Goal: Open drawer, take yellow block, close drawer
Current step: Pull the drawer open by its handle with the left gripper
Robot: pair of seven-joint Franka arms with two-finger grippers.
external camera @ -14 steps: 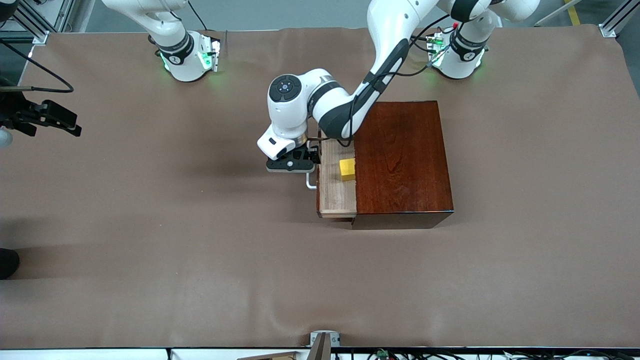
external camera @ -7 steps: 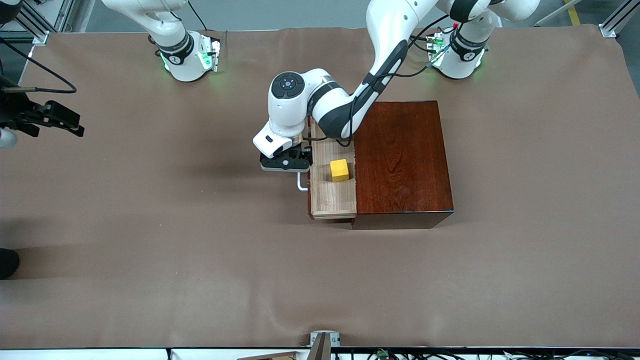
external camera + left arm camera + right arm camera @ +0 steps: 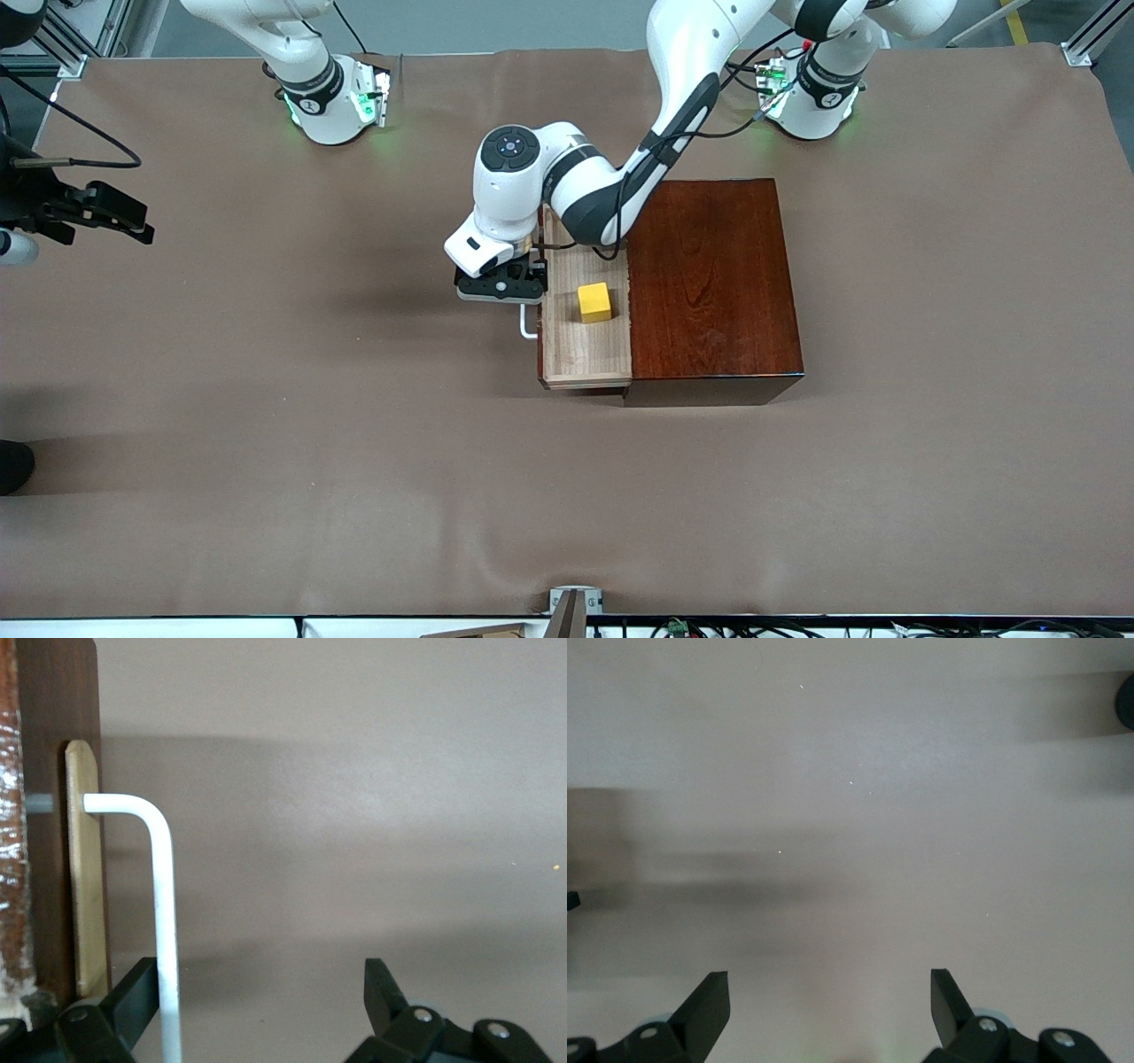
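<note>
Yellow block point(image 3: 594, 302) in open drawer point(image 3: 567, 354), beside spread left pincer point(image 3: 501, 290) hooking handle point(image 3: 165, 930).

The drawer point(image 3: 585, 354) is standing partly pulled out of the glossy reddish-brown box point(image 3: 713, 283), showing its pale wood floor and white U-shaped handle point(image 3: 527, 324). The yellow block point(image 3: 594, 302) is sitting upright inside the drawer, near the box.
</note>
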